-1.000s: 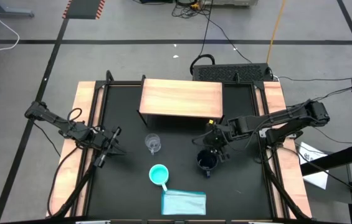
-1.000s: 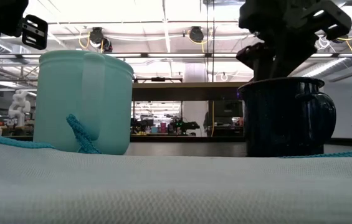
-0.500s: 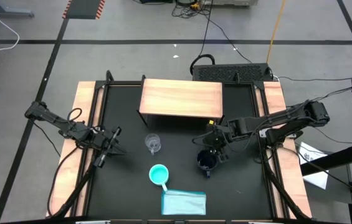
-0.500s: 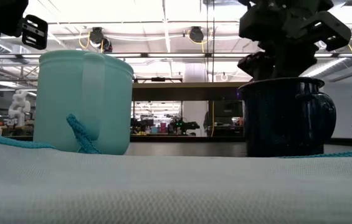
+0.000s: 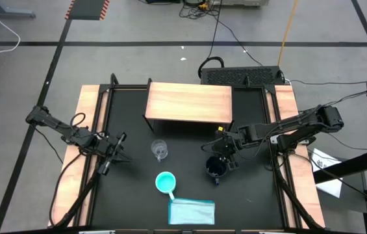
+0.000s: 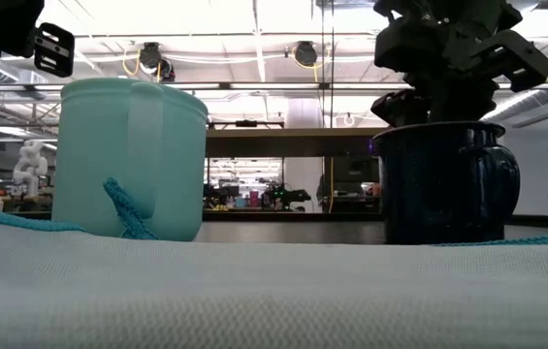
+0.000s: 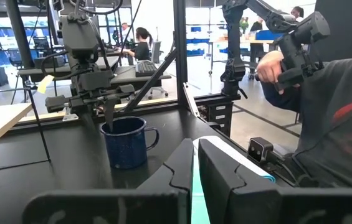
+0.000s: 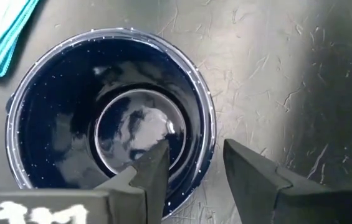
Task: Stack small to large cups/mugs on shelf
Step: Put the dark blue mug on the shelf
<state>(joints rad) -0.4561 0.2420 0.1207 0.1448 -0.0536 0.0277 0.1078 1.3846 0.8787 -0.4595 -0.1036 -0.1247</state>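
The dark navy mug [image 5: 216, 169] stands upright on the black table, right of centre. My right gripper [image 8: 194, 155] is open and slants down over the mug's far rim [image 8: 209, 140]. One finger [image 8: 157, 167] is inside the mug and the other [image 8: 250, 169] outside; I see no touch. The turquoise mug [image 5: 165, 182] stands near the front, and the clear glass cup [image 5: 160, 150] stands left of centre. The wood-topped shelf [image 5: 189, 104] stands at the back. My left gripper [image 5: 119, 153] waits shut at the table's left, pointing level.
A folded light blue cloth [image 5: 191, 211] lies at the near edge, in front of the turquoise mug [image 6: 130, 160]. Wooden strips [image 5: 91, 117] edge the table on both sides. Beyond the table, a person in a dark sleeve [image 7: 337, 112] shows in the left wrist view.
My right gripper has sunk a little toward the navy mug, staying open, so its fingers now reach lower at the rim. The mugs, the glass cup and my left gripper have kept still.
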